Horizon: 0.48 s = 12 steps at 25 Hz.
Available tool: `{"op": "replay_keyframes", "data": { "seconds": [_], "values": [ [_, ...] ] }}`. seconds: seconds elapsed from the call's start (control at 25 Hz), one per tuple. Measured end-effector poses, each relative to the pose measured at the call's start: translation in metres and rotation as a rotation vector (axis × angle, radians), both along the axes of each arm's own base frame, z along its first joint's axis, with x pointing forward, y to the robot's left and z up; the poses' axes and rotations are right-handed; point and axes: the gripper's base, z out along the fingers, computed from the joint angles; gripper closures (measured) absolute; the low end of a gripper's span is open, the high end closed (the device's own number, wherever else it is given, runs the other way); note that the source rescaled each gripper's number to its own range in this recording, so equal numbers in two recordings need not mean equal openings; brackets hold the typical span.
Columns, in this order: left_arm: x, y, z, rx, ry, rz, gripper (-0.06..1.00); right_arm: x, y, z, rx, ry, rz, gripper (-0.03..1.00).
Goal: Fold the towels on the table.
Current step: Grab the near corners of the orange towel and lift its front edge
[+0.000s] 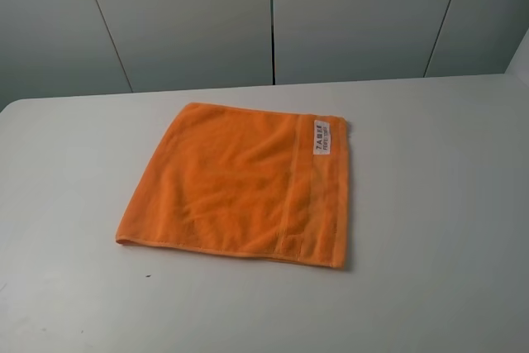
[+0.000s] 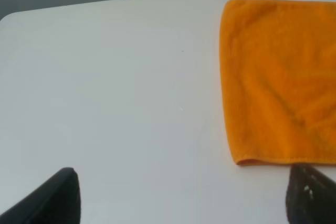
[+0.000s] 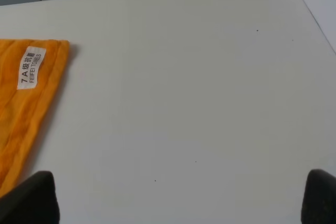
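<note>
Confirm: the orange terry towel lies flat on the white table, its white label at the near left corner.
Wrong corner: the white printed label sits at the far right corner of the orange terry-cloth towel, flat on the white matte table. The exterior high view shows it.

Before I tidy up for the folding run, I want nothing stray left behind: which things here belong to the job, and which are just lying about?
Belongs to the job:
orange towel
white table
left hand and right hand, both open

Not part of it:
grey wall panels behind the table
tiny dark speck on the tabletop
</note>
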Motion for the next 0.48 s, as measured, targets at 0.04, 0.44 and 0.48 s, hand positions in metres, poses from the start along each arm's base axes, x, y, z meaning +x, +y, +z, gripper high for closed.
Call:
{"op": "replay_keyframes", "data": {
  "seconds": [0.04, 0.44, 0.48],
  "values": [
    [0.0, -0.0004, 0.0, -0.005, 0.0, -0.003, -0.06, 0.0, 0.0, 0.0, 0.0, 0.0, 0.0, -0.03],
    [0.0015, -0.0068, 0.0017, -0.073, -0.016, -0.048, -0.06, 0.0009, 0.0061, 0.0012, 0.054, -0.017, 0.045, -0.03],
    [0.0024, -0.0068, 0.005, -0.076, -0.032, -0.047, -0.06, 0.0015, 0.0078, 0.0023, 0.055, -0.031, 0.067, -0.03]
  ]
}}
